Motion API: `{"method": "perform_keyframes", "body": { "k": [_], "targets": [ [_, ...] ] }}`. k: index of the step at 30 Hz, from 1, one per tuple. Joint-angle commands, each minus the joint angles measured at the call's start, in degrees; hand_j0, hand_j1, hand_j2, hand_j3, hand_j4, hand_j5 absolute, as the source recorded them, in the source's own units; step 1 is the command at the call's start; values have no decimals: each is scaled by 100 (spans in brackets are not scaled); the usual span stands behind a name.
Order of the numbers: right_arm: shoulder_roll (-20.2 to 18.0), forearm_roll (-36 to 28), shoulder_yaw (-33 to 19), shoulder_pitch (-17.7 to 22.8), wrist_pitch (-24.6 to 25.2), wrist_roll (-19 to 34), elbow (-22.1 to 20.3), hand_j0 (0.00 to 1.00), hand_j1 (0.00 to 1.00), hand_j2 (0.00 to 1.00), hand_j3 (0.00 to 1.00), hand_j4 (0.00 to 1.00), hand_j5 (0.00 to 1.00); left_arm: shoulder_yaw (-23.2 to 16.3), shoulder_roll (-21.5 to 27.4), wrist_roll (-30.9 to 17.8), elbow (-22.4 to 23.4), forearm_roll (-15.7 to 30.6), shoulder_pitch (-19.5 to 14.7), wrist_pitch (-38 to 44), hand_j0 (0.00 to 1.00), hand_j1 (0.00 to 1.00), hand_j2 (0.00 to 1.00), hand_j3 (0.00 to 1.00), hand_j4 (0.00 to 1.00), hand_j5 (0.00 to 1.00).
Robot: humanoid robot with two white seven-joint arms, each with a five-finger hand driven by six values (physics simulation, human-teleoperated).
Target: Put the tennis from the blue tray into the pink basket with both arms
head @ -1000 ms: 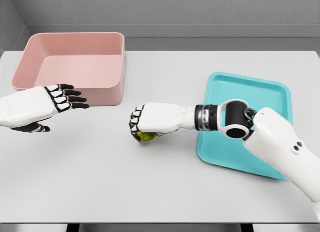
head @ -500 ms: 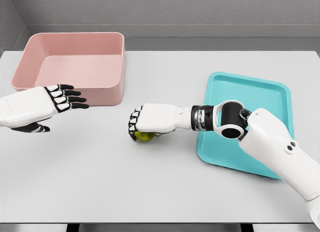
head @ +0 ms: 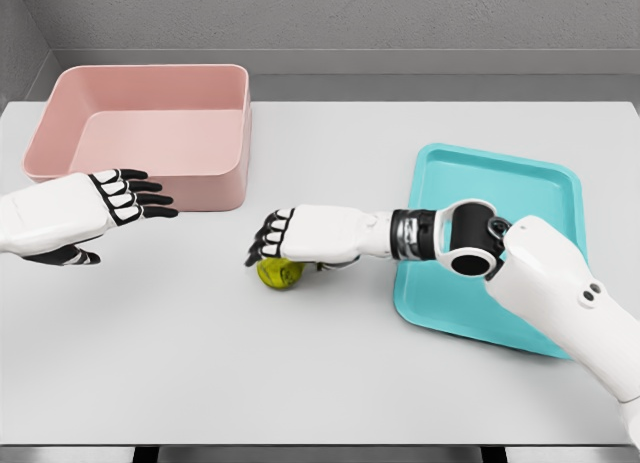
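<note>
Count: we see one ball [head: 279,273], one basket [head: 148,133], one tray [head: 495,245], two hands.
Ball: yellow-green, resting on the worktop [head: 300,373] at frame centre, between basket and tray, outside both.
Right hand [head: 300,241]: lies over the ball's top, fingers loosened and spread; we see no clamp on it.
Left hand [head: 85,215]: at the left edge, fingers straight and apart, holding nothing.
Basket: upper left, near the worktop's far edge.
Tray: right of centre.
Open room: bare worktop across the whole lower frame.
</note>
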Motion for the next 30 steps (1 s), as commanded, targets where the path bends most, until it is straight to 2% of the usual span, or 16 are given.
{"method": "perform_keyframes", "body": {
  "k": [1, 3, 4, 6, 7, 8, 10, 12, 14, 17, 18, 19, 21, 23, 27, 30],
  "targets": [
    [-226, -38, -191, -9, 13, -2, -295, 99, 99, 99, 99, 99, 99, 5, 14, -4, 0, 36, -9, 5, 100, 100, 100, 100, 100, 100],
    [-516, -100, -621, 0, 13, -2, -629, 100, 100, 100, 100, 100, 100, 5, 5, 5, 0, 36, -9, 5, 100, 100, 100, 100, 100, 100],
    [-595, -117, -964, 26, 13, -11, -946, 100, 100, 100, 100, 100, 100, -4, -3, -4, 0, 36, -9, 5, 100, 100, 100, 100, 100, 100],
    [-631, -135, -1553, 105, 13, -28, -1219, 100, 100, 100, 100, 100, 100, -12, -100, -4, 0, -17, -9, 5, 100, 100, 100, 100, 100, 100],
    [-648, -161, -1974, 272, 13, -37, -1254, 100, 100, 100, 100, 100, 100, -21, -188, -30, 0, -78, -18, 5, 100, 100, 100, 100, 100, 100],
    [-815, -337, -2431, 509, 13, -46, -1254, 100, 100, 100, 100, 100, 100, -21, -381, -109, 0, -272, -18, 5, 100, 100, 100, 100, 100, 100],
    [-1140, -1084, -3530, 1239, 13, -55, -1271, 100, 100, 100, 100, 100, 100, -21, -697, -179, 0, -606, -26, 5, 100, 100, 100, 100, 100, 100],
    [-1289, -1900, -4882, 2063, 13, -46, -1456, 100, 100, 100, 100, 100, 100, -39, -952, -180, 0, -852, -53, 5, 100, 100, 100, 100, 100, 100],
    [-1343, -2411, -5675, 2689, 13, -55, -1518, 100, 100, 100, 100, 100, 100, -267, -1181, -188, 0, -1142, -219, 5, 100, 100, 100, 100, 100, 100],
    [-1272, -2570, -5764, 3172, 13, -72, -1500, 100, 100, 100, 100, 100, 100, -882, -1480, -241, 0, -1379, -720, 5, 100, 100, 100, 100, 100, 100],
    [-1150, -2561, -5763, 3331, 13, -72, -1500, 100, 100, 100, 100, 100, 100, -953, -1489, -259, 0, -1379, -782, 5, 100, 100, 100, 100, 100, 100],
    [-1009, -2552, -5772, 3392, 13, -64, -1482, 100, 100, 100, 100, 100, 100, -1040, -1541, -259, 0, -1379, -870, 5, 100, 100, 100, 100, 100, 100],
    [-965, -2561, -5772, 3437, 13, -11, -1526, 100, 100, 100, 100, 100, 100, -1480, -1612, -259, 0, -1371, -1230, 5, 100, 100, 100, 100, 100, 100],
    [-710, -2570, -5763, 3472, 13, -20, -1518, 100, 100, 100, 100, 100, 100, -1735, -1717, -267, 9, -1379, -1441, 5, 100, 100, 100, 100, 100, 100],
    [-710, -2508, -5728, 3630, 13, -2, -1500, 100, 100, 100, 100, 100, 100, -2227, -1928, -267, 132, -1362, -1854, 5, 100, 100, 100, 100, 100, 100],
    [-701, -2491, -5719, 3753, 13, -2, -1500, 100, 100, 100, 100, 100, 100, -2315, -1998, -267, 202, -1221, -1942, 5, 100, 100, 100, 100, 100, 100]
  ]
}}
